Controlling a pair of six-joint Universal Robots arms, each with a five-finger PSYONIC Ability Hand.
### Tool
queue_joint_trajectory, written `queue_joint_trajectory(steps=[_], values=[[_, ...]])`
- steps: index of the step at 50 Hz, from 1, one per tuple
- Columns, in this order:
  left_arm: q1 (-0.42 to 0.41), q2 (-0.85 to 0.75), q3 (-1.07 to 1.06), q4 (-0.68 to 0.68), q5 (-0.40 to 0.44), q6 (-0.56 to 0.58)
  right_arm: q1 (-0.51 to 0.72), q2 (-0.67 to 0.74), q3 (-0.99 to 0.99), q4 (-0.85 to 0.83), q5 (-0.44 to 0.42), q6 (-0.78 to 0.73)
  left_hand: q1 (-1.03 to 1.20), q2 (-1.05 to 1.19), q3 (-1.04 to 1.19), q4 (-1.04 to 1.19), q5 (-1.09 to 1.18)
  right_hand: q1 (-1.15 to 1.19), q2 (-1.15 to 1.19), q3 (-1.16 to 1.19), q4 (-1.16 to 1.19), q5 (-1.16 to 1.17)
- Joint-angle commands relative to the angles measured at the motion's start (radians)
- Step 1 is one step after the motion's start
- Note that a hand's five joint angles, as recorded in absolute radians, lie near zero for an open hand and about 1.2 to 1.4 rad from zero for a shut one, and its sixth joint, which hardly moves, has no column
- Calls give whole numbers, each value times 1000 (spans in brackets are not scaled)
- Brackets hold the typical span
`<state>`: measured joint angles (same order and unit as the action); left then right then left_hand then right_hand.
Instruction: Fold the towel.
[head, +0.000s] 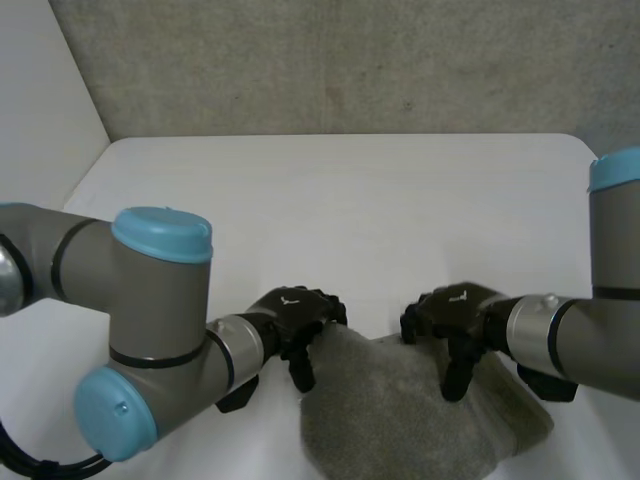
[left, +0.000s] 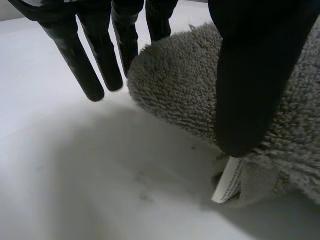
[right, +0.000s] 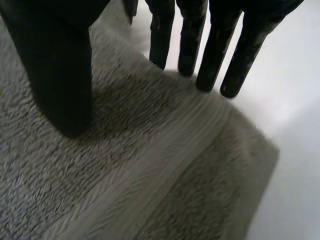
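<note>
- The towel (head: 400, 420) lies on the white table (head: 330, 200) at its near edge, between the two arms, as a compact, lumpy heap and not a flat sheet
- Judging by the rounded, doubled-over edge in the left wrist view, at least one layer seems turned over; the outline is uneven, so a neat fold looks not yet done and squaring and flattening are left
- The left hand (head: 295, 315) sits at the towel's far left edge; its fingers (left: 82, 65) are straight, tips at the table just beside the rounded edge, and its thumb (left: 250, 90) rests on top of the pile, so it reads as relaxed, not clamped
- The right hand (head: 455, 310) is at the far right edge, fingers (right: 210, 55) straight with tips at the cloth's border, thumb (right: 60, 75) over the pile; nothing is pinched
- The cloth is grey terry, thick and looped, soft and likely to slump
- A flat woven band (right: 150, 170) runs across it toward a corner (right: 265, 150)
- A small white label (left: 227, 181) pokes out from under the folded edge
</note>
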<state>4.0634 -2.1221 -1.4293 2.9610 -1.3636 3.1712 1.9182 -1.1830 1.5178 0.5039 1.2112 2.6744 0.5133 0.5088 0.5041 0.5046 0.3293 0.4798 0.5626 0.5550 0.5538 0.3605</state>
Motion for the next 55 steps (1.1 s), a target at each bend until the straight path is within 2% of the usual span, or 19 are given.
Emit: queue_joint_trajectory(steps=[1, 2, 3, 8, 12, 14, 15, 19, 23, 33, 38, 39, 41, 42, 43, 44, 45, 50, 55], values=[[-11, 1, 15, 52, 0, -20, 5, 40, 7, -65, 2, -8, 587, 591, 596, 596, 596, 768, 685, 693, 694, 713], [-14, 5, 21, 62, -2, -36, 7, 39, -1, -88, 2, -8, 764, 769, 773, 773, 774, 915, 832, 840, 841, 860], [-17, 8, 30, 70, -2, -48, 8, 34, -16, -112, 1, -8, 882, 886, 891, 891, 891, 916, 834, 841, 842, 861], [-15, 28, 99, 84, -6, -54, 15, 23, -129, -194, 13, 2, 883, 887, 892, 892, 892, 916, 834, 841, 842, 861], [-3, 45, 196, 113, -61, -46, 16, 2, -223, -286, 14, 10, 883, 887, 892, 892, 892, 916, 834, 841, 842, 861], [6, 80, 312, 162, -162, -27, 24, -38, -278, -477, 27, 12, 883, 887, 892, 892, 892, 916, 834, 841, 842, 861], [6, 80, 313, 162, -163, -26, 24, -38, -278, -478, 27, 12, 883, 887, 892, 892, 892, 916, 834, 841, 842, 861], [42, 174, 402, 230, -270, 45, 100, -127, -225, -879, 77, 15, 883, 887, 892, 892, 892, 916, 834, 841, 842, 861], [31, 204, 356, 239, -278, 75, 139, -130, -186, -938, 73, 13, 883, 887, 892, 892, 892, 916, 834, 841, 842, 861], [-46, 240, 1, 305, -276, 95, 146, -92, -87, -757, 71, 1, 883, 887, 892, 892, 892, 916, 834, 841, 842, 861], [-92, 218, -152, 348, -276, 113, 140, -11, -19, -511, 74, -16, 883, 887, 892, 892, 892, 916, 834, 841, 842, 861], [-101, 200, -193, 358, -272, 115, 140, -10, -19, -510, 74, -16, 811, 815, 820, 819, 820, 916, 834, 841, 842, 861], [-118, 185, -214, 362, -269, 115, 136, 11, 4, -405, 82, -51, 675, 679, 684, 684, 684, 667, 584, 591, 593, 611], [-138, 174, -226, 362, -269, 115, 136, 11, 4, -404, 82, -51, 460, 464, 469, 469, 469, 665, 582, 590, 591, 610], [-138, 174, -226, 362, -269, 115, 119, 11, 10, -362, 87, -74, 458, 462, 467, 466, 467, 496, 414, 421, 422, 441], [-152, 171, -233, 362, -269, 115, 95, 5, 18, -332, 96, -93, 216, 221, 226, 225, 226, 332, 249, 257, 258, 277], [-161, 171, -238, 362, -270, 115, 94, 5, 18, -332, 96, -93, 112, 117, 122, 121, 122, 330, 248, 255, 256, 275], [-162, 192, -241, 359, -270, 115, 36, -7, 27, -311, 99, -91, 26, 31, 36, 35, 36, 187, 104, 111, 112, 131], [-156, 241, -238, 356, -270, 115, 31, -116, 36, -320, 103, -88, -27, -22, -17, -18, -17, 55, -28, -21, -19, -1]])
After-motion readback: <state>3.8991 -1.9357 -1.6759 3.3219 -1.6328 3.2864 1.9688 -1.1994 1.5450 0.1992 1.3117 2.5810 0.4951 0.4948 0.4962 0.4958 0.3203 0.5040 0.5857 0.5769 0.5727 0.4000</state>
